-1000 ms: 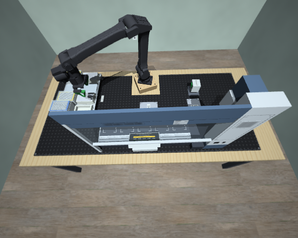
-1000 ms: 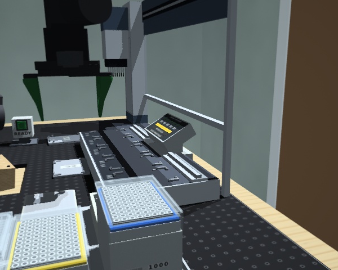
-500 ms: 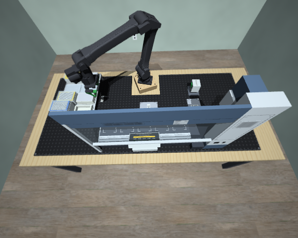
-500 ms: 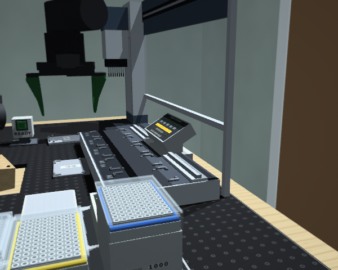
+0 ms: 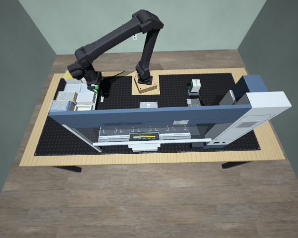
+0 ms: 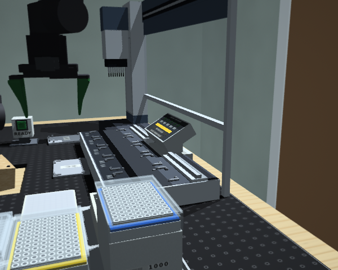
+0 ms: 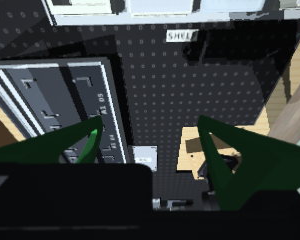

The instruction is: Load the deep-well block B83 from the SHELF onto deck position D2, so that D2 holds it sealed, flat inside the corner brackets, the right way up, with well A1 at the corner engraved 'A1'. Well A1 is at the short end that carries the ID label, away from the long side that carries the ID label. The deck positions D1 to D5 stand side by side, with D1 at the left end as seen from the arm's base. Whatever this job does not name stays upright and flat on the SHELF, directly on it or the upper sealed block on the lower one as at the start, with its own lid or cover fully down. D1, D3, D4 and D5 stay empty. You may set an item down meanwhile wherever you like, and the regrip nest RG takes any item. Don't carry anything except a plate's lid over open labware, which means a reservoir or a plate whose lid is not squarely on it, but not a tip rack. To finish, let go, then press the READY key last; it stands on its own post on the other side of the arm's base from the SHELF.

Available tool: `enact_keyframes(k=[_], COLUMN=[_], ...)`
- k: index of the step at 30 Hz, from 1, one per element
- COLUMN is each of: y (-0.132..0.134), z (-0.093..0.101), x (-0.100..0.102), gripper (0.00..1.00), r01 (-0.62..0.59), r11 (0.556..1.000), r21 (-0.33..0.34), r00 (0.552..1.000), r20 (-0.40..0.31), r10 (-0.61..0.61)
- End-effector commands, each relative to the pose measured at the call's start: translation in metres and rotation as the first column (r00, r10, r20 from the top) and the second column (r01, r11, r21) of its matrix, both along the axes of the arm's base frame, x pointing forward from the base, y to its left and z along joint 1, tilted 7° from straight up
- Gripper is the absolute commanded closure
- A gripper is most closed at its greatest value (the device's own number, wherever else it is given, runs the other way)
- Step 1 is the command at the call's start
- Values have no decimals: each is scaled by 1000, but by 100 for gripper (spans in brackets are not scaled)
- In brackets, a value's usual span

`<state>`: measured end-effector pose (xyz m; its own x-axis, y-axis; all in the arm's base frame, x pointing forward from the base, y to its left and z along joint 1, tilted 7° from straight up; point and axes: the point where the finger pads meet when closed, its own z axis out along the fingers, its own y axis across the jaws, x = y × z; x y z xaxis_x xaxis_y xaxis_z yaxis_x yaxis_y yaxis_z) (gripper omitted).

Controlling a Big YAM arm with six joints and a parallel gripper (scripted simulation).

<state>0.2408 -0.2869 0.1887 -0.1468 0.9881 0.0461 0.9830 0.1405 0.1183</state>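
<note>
My gripper point(image 5: 93, 89) point(image 6: 52, 114) point(image 7: 150, 120) is open and empty. It hangs high over the black board just off the inner edge of the SHELF point(image 5: 95, 104) point(image 7: 140, 19). Several white sealed blocks point(image 5: 84, 97) point(image 6: 48, 201) stand on the SHELF; I cannot read which is B83. The deck point(image 5: 144, 133) point(image 6: 125, 151) point(image 7: 65, 107) with its corner brackets is bare; in the wrist view its near end is engraved "A1 D5". The READY key point(image 5: 195, 85) point(image 6: 22, 126) stands on its post on the far side of the arm's base.
A blue-rimmed tip rack point(image 5: 59, 105) point(image 6: 136, 201) and a yellow-rimmed one point(image 5: 66, 95) point(image 6: 47, 239) stand on the SHELF. The blue gantry beam point(image 5: 149, 115) spans the deck, with a pipetting head point(image 6: 114, 49). A grey nest plate point(image 5: 148, 103) point(image 6: 67, 169) point(image 7: 144, 156) lies near the wooden base block point(image 5: 145, 88).
</note>
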Motion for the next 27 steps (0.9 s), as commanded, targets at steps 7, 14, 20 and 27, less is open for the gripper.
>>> enact_keyframes(k=[7,14,20,27], y=[-4,-57,-74,-108], z=[2,20,19,17], x=[-11,-2,-1,3], gripper=[0,0,0,0], r01=[-38,-12,-13,-12], r11=[999,998,999,999], r21=[-15,-66,-51,-48], r00=[999,999,999,1000], r20=[10,41,31,28], r10=[38,15,14,14])
